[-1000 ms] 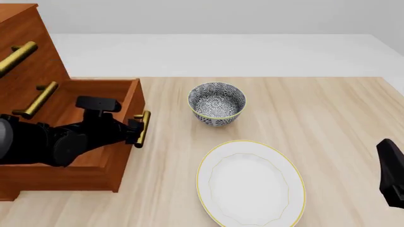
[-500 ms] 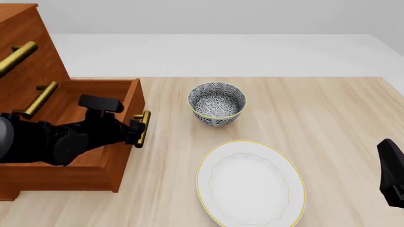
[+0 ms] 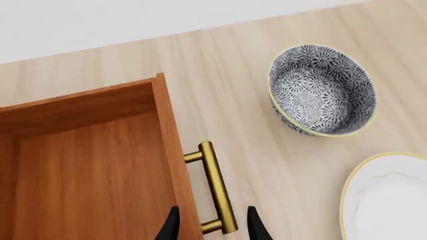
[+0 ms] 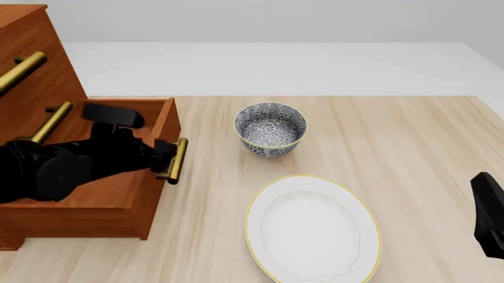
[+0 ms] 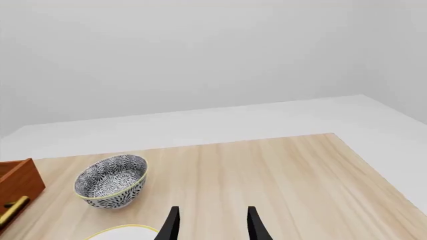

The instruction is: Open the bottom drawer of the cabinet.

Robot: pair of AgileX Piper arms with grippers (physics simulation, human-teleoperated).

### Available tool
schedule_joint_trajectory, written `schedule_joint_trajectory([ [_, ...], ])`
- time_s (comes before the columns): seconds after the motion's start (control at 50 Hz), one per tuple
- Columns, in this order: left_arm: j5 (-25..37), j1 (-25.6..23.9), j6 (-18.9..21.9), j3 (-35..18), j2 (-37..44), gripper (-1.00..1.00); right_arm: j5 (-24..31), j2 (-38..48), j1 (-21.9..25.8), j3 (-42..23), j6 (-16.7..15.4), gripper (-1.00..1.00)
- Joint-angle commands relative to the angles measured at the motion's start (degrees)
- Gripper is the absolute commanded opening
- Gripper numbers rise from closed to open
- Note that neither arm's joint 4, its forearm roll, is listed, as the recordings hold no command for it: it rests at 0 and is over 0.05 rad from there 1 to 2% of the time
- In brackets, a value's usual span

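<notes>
The cabinet [image 4: 32, 65] stands at the table's left with three brass bar handles. Its bottom drawer [image 4: 157, 188] is pulled well out, and its empty inside shows in the left wrist view [image 3: 87, 175]. The drawer's brass handle [image 4: 174, 160] lies between the fingertips of my left gripper [image 4: 163, 159]. In the left wrist view the left gripper [image 3: 213, 227] is open, its fingers standing apart on either side of the handle's [image 3: 217, 185] near end with gaps showing. My right gripper [image 5: 212, 225] is open and empty above the table's right side, far from the cabinet.
A patterned blue-and-white bowl [image 4: 270, 128] stands just right of the open drawer. A white oval plate [image 4: 313, 229] with a yellow rim lies in front of it. The right arm [image 4: 488, 215] shows at the front view's right edge.
My left arm has risen and drawn back a little over the open drawer. The drawer, bowl, plate and right arm have not moved.
</notes>
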Motion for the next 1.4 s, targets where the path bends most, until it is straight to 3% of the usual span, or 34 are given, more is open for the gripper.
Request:
schedule_joint_trajectory([
  [0.02, 5.74, -0.72, 0.57, -0.61, -7.28, 1.00, 0.16, 0.00, 0.39, -0.36, 0.07, 1.00],
  [0.3, 13.02, -0.49, 1.84, -1.09, -17.63, 1.00, 0.06, 0.00, 0.73, -0.39, 0.13, 1.00],
  [0.42, 14.17, 1.52, 6.33, 0.22, -23.15, 1.00, -0.13, 0.00, 0.90, -0.26, 0.20, 1.00],
  [0.46, 14.73, 1.04, 5.29, 0.82, -24.05, 1.00, -0.01, 0.00, 0.99, -0.47, 0.23, 1.00],
  [0.52, 14.65, 1.54, 7.17, 1.90, -26.98, 1.00, -0.01, 0.00, 1.11, -0.56, 0.18, 1.00],
  [0.64, 17.52, 0.74, 6.74, 2.33, -33.90, 1.00, 0.63, 0.00, 1.36, -1.49, -0.03, 1.00],
  [0.68, 17.85, 0.63, 9.04, 3.02, -37.86, 1.00, 1.13, 0.00, 1.45, -2.20, -0.06, 1.00],
  [0.7, 18.95, -0.29, 6.27, 2.89, -38.99, 1.00, 1.23, 0.00, 1.54, -2.49, -0.13, 1.00],
  [0.76, 19.76, -0.20, 9.43, 3.77, -44.31, 1.00, 1.54, 0.00, 1.78, -3.15, -0.50, 1.00],
  [0.78, 20.54, -1.03, 7.37, 4.01, -45.00, 1.00, 1.68, 0.00, 1.88, -3.43, -0.68, 1.00],
  [1.16, 29.18, -0.39, 4.39, 11.18, -66.43, 1.00, 3.60, 0.00, 4.31, -6.74, -1.12, 1.00],
  [1.4, 35.10, 0.32, 5.90, 12.68, -76.44, 1.00, 5.86, 0.00, 5.75, -10.45, -1.70, 1.00],
])
